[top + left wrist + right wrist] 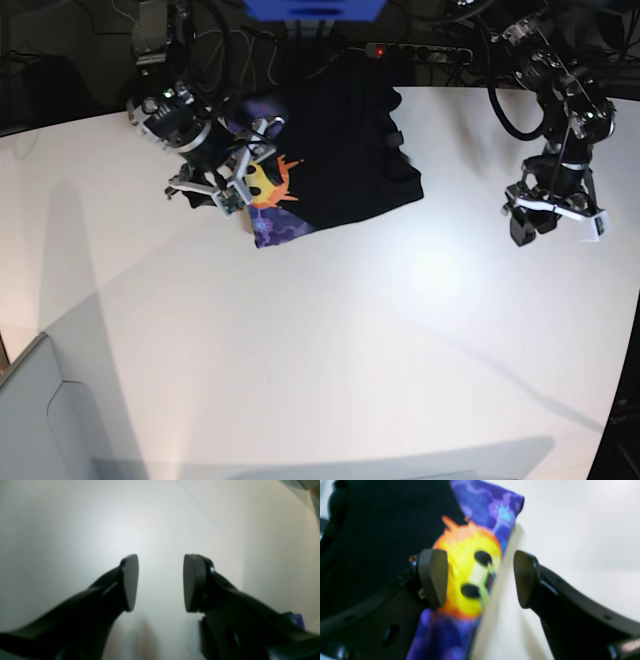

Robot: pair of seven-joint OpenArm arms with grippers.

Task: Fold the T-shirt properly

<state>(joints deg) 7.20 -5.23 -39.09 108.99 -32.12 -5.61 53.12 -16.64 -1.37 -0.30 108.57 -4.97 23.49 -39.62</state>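
The black T-shirt [345, 150] lies bunched at the back of the white table [350, 330], with its orange-yellow sun print [268, 183] on a purple patch turned up at its front left corner. My right gripper [240, 180] is open over that corner. In the right wrist view the right gripper [478, 578] straddles the shirt's edge: one finger [433, 577] is over the sun print [470, 562], the other over bare table. I cannot tell if it touches the cloth. My left gripper [555, 222] is open and empty over bare table far to the right; it also shows in the left wrist view [160, 582].
A power strip [420, 52] and cables lie along the table's back edge behind the shirt. The table's edge runs near the lower left [30, 350]. A small purple bit [297, 620] shows behind one left finger; I cannot tell what it is.
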